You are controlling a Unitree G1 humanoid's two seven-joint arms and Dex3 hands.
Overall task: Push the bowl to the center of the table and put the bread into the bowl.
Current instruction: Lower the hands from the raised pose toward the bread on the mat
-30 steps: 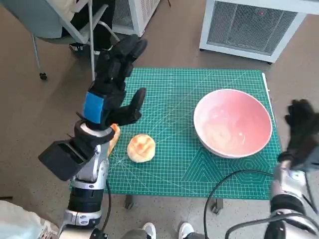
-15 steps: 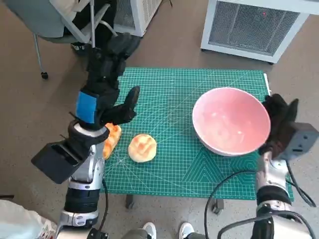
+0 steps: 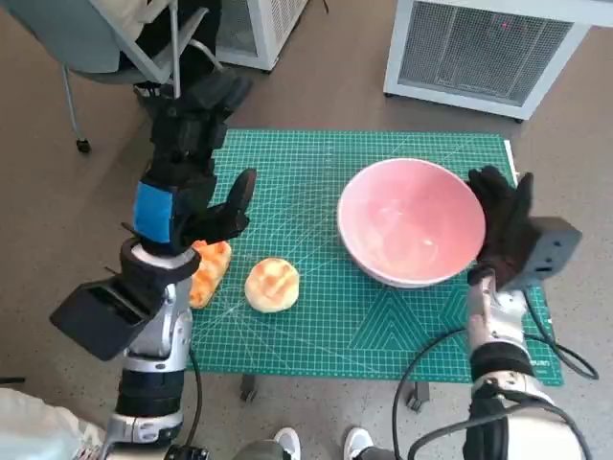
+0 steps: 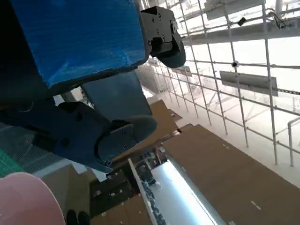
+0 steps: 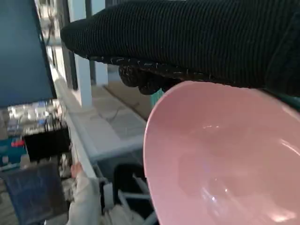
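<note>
The green mat (image 3: 326, 316) covers the table. On its right half stands the pink bowl (image 3: 410, 222), mouth up, level. The right hand (image 3: 503, 228) presses flat against the bowl's right rim, fingers spread, holding nothing. The left hand (image 3: 192, 172) hovers raised over the mat's left edge, fingers apart and empty. The round bread (image 3: 272, 285) lies near the front left, a second orange bread (image 3: 207, 270) just beside it, its long axis running front to back.
</note>
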